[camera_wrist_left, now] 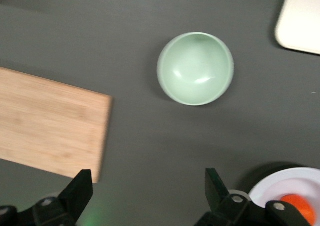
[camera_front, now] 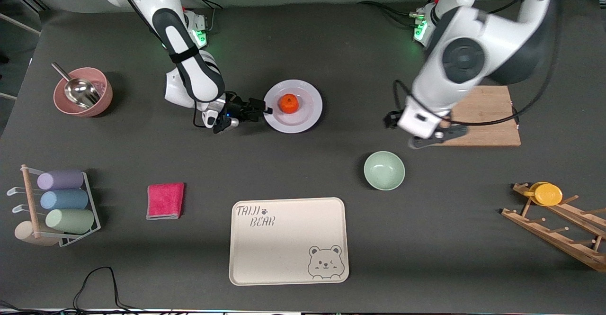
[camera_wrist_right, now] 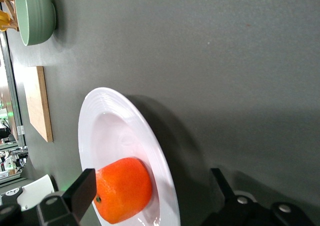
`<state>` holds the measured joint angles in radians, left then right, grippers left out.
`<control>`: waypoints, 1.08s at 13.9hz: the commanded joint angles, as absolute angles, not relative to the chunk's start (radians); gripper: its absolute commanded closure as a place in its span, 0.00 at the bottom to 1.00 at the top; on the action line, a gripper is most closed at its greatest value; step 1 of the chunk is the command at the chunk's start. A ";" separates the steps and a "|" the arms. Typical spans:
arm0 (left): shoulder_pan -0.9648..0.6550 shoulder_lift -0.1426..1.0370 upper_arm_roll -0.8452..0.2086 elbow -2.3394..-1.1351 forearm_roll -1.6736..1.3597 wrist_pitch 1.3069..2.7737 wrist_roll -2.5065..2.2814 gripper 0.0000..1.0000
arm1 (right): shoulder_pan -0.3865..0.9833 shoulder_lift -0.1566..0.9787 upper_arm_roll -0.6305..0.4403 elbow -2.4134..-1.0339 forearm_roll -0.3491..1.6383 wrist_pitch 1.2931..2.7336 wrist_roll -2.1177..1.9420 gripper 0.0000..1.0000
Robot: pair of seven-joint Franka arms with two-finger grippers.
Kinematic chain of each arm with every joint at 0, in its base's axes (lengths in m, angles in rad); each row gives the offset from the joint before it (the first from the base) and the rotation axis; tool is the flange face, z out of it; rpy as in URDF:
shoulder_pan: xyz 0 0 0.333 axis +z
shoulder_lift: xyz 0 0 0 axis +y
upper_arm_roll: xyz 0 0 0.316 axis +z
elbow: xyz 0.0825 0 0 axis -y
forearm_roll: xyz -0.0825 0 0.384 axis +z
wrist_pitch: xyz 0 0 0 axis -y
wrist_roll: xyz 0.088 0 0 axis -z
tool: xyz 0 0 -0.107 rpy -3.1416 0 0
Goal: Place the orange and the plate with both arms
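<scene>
The white plate (camera_front: 303, 118) lies mid-table with the orange (camera_front: 289, 103) resting in its middle. My right gripper (camera_front: 265, 108) is low at the plate's rim on the side toward the right arm's end of the table, and it is open. In the right wrist view the plate (camera_wrist_right: 100, 131) and orange (camera_wrist_right: 122, 188) show between the spread fingers of the right gripper (camera_wrist_right: 150, 186), which hold nothing. My left gripper (camera_front: 438, 136) hangs open and empty over the table between the cutting board and the plate. The left wrist view shows the left gripper (camera_wrist_left: 147, 183) above bare table, with the plate (camera_wrist_left: 295, 181) and orange (camera_wrist_left: 297, 208) at the edge.
A pale green bowl (camera_front: 384, 170) sits nearer the camera than the wooden cutting board (camera_front: 487, 111). The cream bear tray (camera_front: 289, 241) and a pink cloth (camera_front: 165, 200) lie near the front. A pink bowl with a scoop (camera_front: 83, 92), a cup rack (camera_front: 61, 206) and a wooden rack (camera_front: 554, 225) flank the table.
</scene>
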<state>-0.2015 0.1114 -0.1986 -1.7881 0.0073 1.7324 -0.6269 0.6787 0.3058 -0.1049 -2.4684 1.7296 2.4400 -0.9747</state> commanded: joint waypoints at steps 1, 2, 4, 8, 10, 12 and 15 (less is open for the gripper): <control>-0.215 0.046 -0.085 -1.825 -0.009 1.665 -0.488 0.00 | 0.673 0.301 -0.112 -2.488 1.766 2.439 -1.051 0.00; -0.215 0.031 -0.036 -1.825 0.003 1.645 -0.426 0.00 | 0.672 0.301 -0.113 -2.490 1.766 2.436 -1.057 0.00; -0.203 0.002 0.056 -1.824 0.005 1.635 -0.259 0.00 | 0.672 0.302 -0.114 -2.491 1.769 2.404 -1.061 0.05; -0.048 -0.006 0.044 -1.804 0.009 1.634 -0.097 0.00 | 0.672 0.301 -0.114 -2.500 1.769 2.353 -1.071 0.11; 0.064 -0.012 -0.034 -1.801 0.020 1.600 -0.049 0.00 | 0.664 0.310 -0.115 -2.503 1.790 2.320 -1.135 0.15; 0.071 -0.015 -0.038 -1.757 0.049 1.560 -0.051 0.00 | 0.664 0.334 -0.115 -2.507 1.841 2.303 -1.205 0.21; 0.049 -0.061 -0.037 -1.758 0.086 1.494 -0.066 0.00 | 0.664 0.339 -0.115 -2.507 1.847 2.301 -1.212 0.40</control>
<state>0.0595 -0.0109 -0.0262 -1.7543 0.0501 1.5389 -0.0620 0.6683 0.3336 -0.1114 -2.5070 1.8154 2.3157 -1.1676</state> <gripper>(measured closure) 0.000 0.247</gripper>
